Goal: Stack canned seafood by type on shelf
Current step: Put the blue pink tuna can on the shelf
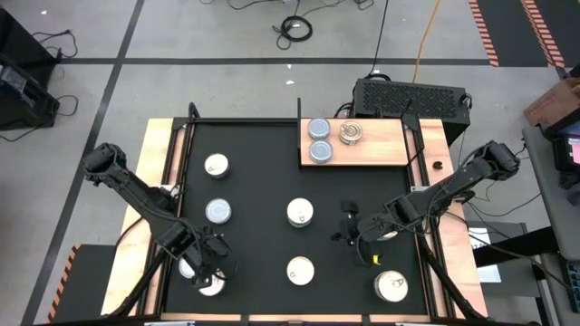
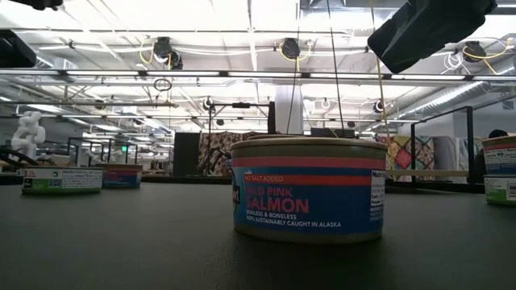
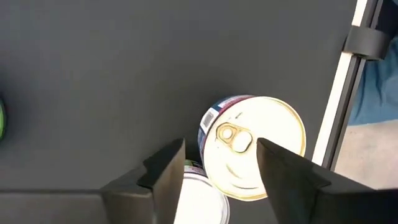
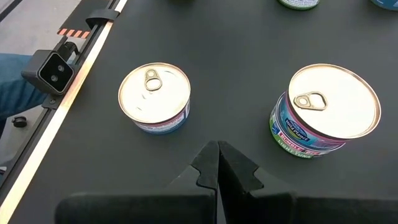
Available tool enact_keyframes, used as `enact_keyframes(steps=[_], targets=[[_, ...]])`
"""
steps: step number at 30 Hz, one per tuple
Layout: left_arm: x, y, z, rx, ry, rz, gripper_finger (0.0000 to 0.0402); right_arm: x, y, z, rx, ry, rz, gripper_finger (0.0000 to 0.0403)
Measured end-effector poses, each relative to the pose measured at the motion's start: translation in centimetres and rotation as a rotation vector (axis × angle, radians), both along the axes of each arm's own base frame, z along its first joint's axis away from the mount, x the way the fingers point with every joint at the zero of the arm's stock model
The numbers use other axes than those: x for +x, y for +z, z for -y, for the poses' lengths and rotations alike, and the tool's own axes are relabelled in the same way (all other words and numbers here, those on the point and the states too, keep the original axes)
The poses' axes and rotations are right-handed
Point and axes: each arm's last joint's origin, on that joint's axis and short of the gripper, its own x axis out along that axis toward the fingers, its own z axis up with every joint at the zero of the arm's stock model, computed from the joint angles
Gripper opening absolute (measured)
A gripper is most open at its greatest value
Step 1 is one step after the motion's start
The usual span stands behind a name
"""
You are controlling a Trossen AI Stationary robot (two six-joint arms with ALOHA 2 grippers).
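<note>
- A cream pull-tab tin [image 3: 254, 146] stands upright between the left fingers [image 3: 163, 180], spread apart, with a second tin [image 3: 199, 198] touching it, nearer the wrist.
- Two pull-tab tins [image 4: 154, 96] [image 4: 326, 111] stand upright just beyond the closed right fingers [image 4: 239, 165].
- The wooden shelf [image 1: 381, 145] carries three tins [image 1: 319, 140], well beyond both.

Pink salmon can [image 2: 309, 191] dead centre on black mat [image 2: 161, 250], blue label with red band, cream lid edge. Two more cans at 9 o'clock: green-labelled [image 2: 62, 180], then blue [image 2: 121, 176]. Stacked cans [image 2: 500, 167] at 3 o'clock, cut by frame. Dark arm part [image 2: 423, 28] at 1 o'clock.
</note>
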Motion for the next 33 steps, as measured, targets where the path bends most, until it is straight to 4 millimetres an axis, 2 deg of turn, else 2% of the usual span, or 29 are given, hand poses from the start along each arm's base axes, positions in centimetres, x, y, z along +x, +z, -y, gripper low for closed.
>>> enact_keyframes(steps=[3,12,20,25,33], targets=[[-0.1,0.0,0.0,0.000,-0.007,-0.008,0.0219,0.0,0.0,0.0,0.000,0.000,0.000,0.0000],[-0.4,-0.2,-0.1,-0.018,-0.040,-0.053,0.0221,0.0,0.0,0.0,0.000,0.000,0.000,0.0000],[-0.4,-3.0,-1.1,-0.060,-0.031,-0.068,0.0221,0.3,-0.8,-0.1,-0.019,-0.001,-0.040,0.0000],[0.2,-3.8,-1.5,-0.125,-0.028,-0.036,0.0221,0.3,-1.0,-0.1,-0.023,-0.002,-0.050,0.0000],[-0.5,-5.4,-1.9,-0.194,-0.044,-0.103,0.0220,0.3,-1.0,-0.1,-0.023,-0.003,-0.051,0.0000]])
